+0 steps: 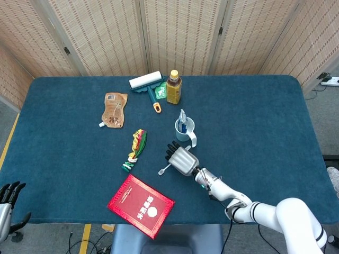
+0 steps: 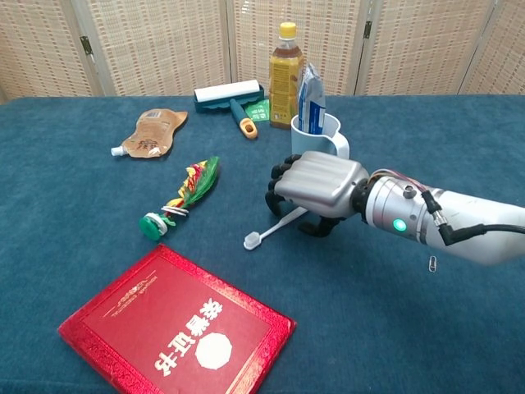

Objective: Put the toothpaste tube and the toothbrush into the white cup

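Landmark: the white cup [image 2: 321, 134] stands on the blue table [image 2: 74, 213], a little toward the robot from the amber bottle [image 2: 285, 75].
Toothpaste tube: the toothpaste tube [image 2: 311, 100] already stands upright inside the white cup, its upper half rising above the rim.
Toothbrush: the toothbrush [image 2: 275, 228] lies flat on the cloth just in front of the white cup, toward the robot, bristle head pointing toward the red booklet [image 2: 176, 323] and the handle end running under the right hand.
Right hand: the right hand [image 2: 316, 187] sits low over the handle end, back of the hand upward, fingers curled downward around it; whether they actually clamp the handle cannot be told, since the palm hides the contact.
Left hand: the left hand [image 1: 7, 196] hangs off the table's near-left corner, far from the white cup, fingers apart and holding nothing.
Handling: the toothbrush looks light, thin and stiff, with smooth plastic likely to slip or roll in the fingers; lying flush on the cloth, it leaves little room beneath.
Where to hold: the middle-to-rear handle seems best, leaving one end free to drop in.
Risk: the white cup looks light and already crowded by the toothpaste tube, so a nudge could tip it.
Further off: a lint roller [image 2: 232, 98], a brown pouch [image 2: 153, 131] and a coloured bundle [image 2: 184, 195] lie left of the white cup.
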